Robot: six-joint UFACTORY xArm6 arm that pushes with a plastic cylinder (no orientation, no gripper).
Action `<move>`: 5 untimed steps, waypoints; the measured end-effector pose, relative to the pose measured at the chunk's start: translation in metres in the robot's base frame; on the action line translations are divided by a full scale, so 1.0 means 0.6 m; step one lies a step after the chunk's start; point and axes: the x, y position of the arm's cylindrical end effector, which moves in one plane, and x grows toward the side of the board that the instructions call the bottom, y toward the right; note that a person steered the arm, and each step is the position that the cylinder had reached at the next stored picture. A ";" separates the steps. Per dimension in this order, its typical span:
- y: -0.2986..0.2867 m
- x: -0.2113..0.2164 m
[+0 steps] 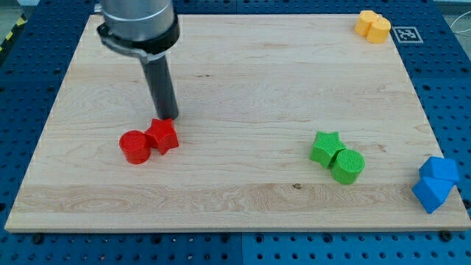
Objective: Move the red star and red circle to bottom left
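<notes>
The red star lies on the wooden board in the left half, a little below the middle. The red circle touches its left side. My tip stands just above the red star's upper right, at or very near its edge. The dark rod rises from there to the arm's grey body at the view's top left.
A green star and a green circle touch each other at the lower right. Two blue blocks sit at the board's right edge. A yellow heart-like block sits at the top right corner.
</notes>
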 end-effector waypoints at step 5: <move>0.033 0.082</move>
